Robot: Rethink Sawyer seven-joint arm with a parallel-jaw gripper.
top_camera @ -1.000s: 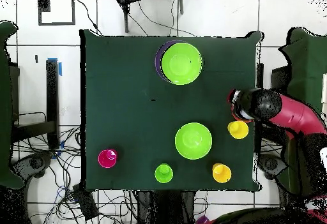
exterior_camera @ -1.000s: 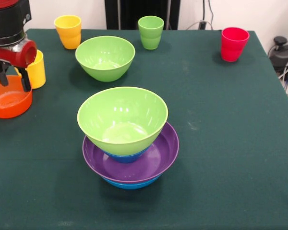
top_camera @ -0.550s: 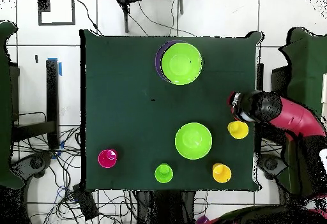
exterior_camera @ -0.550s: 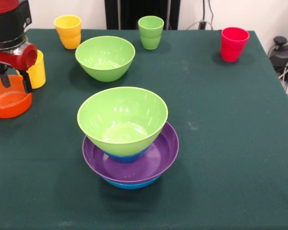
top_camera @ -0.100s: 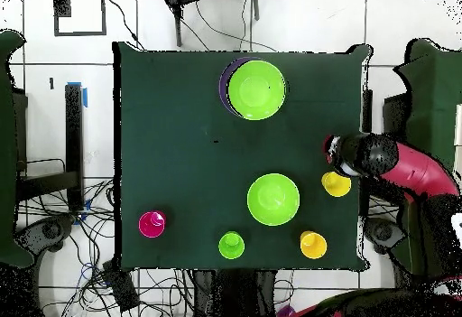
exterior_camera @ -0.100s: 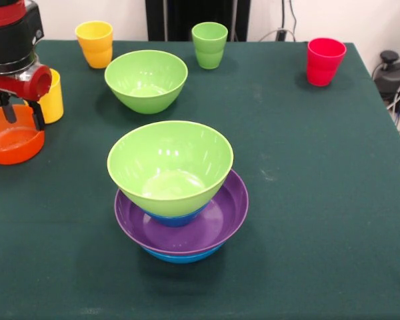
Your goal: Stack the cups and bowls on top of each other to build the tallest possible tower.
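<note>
Front view of a green table (exterior_camera @ -0.100s: 320, 200). The tower (exterior_camera @ -0.100s: 170, 167), a light green bowl nested on blue and purple ones, stands well apart from the pincer (exterior_camera @ -0.100s: 21, 120), nearer the camera. A loose light green bowl (exterior_camera @ -0.100s: 145, 80) sits off to the pincer's side. Over the past second I have watched the pincer sink slightly. Its fingers are spread and empty, now straddling the right rim of the small orange bowl (exterior_camera @ -0.100s: 10, 143) just beneath. I judge a grasp on it is coming. A yellow cup (exterior_camera @ -0.100s: 51, 100) stands just behind the pincer.
</note>
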